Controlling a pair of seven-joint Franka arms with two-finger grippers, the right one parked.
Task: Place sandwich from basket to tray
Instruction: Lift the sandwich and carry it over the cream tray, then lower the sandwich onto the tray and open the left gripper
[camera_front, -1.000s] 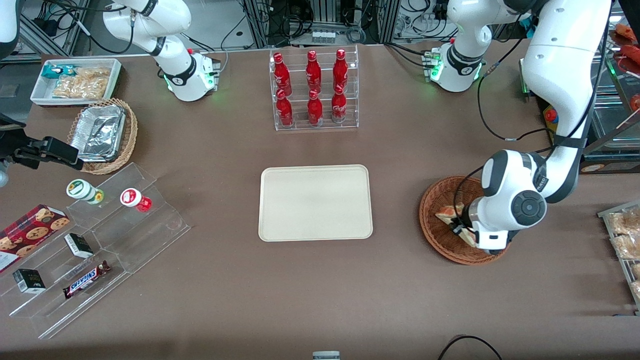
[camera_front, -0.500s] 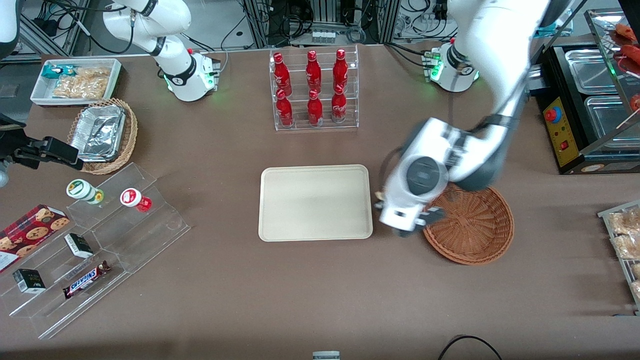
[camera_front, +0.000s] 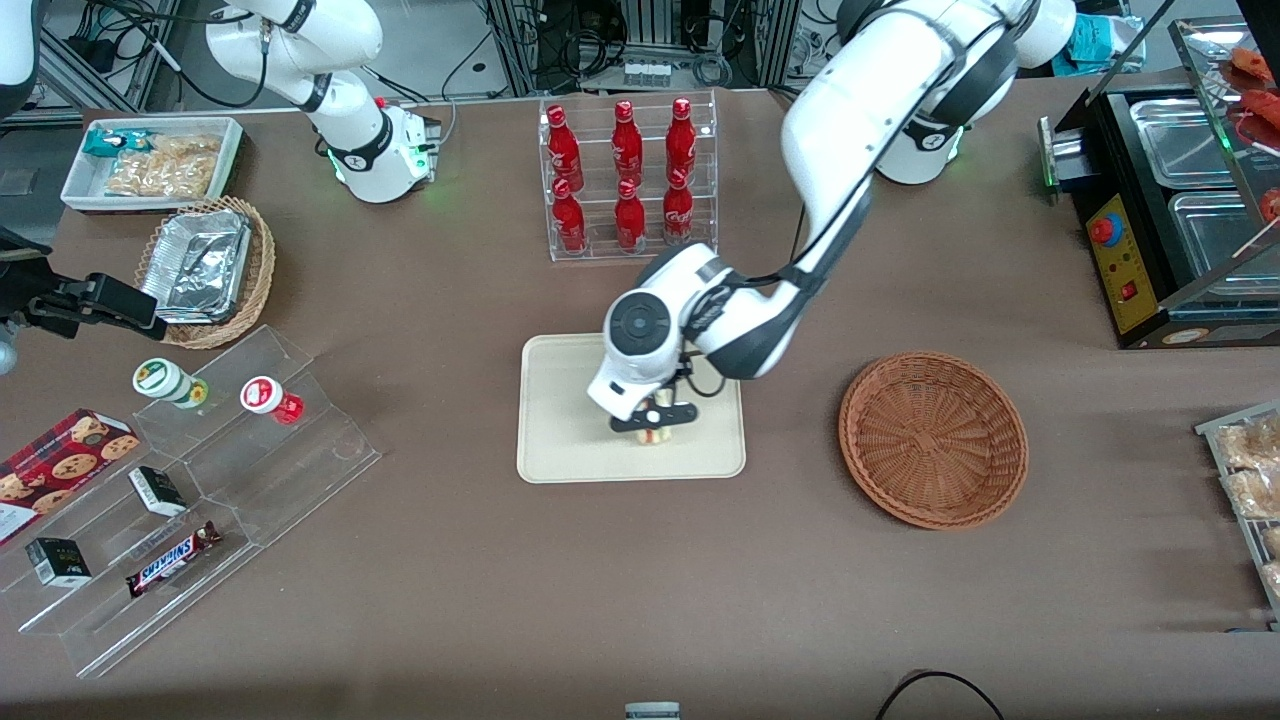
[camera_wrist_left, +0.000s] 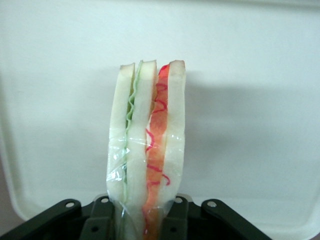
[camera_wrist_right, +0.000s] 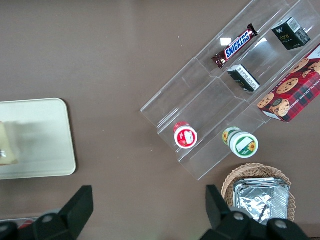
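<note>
The flat cream-beige rectangular tray (camera_front: 560, 440) lies mid-table, and the round reddish-brown woven wicker basket (camera_front: 932, 438) sits empty toward the working arm's end. Over the tray hangs the left arm's black two-finger gripper (camera_front: 654, 428), its fingers (camera_wrist_left: 105, 215) pinched on the small triangular sandwich (camera_wrist_left: 147, 145) of pale white bread with green and red-orange filling. The wedge stands on edge above the tray. It looks light, soft and easily crushed, and its clear film wrap seems slippery, so a gentle squeeze across the flat bread faces suits it best. On the clear acrylic stepped display (camera_front: 190, 520) a brown candy bar (camera_front: 172, 558) reads "SNICKERS".
</note>
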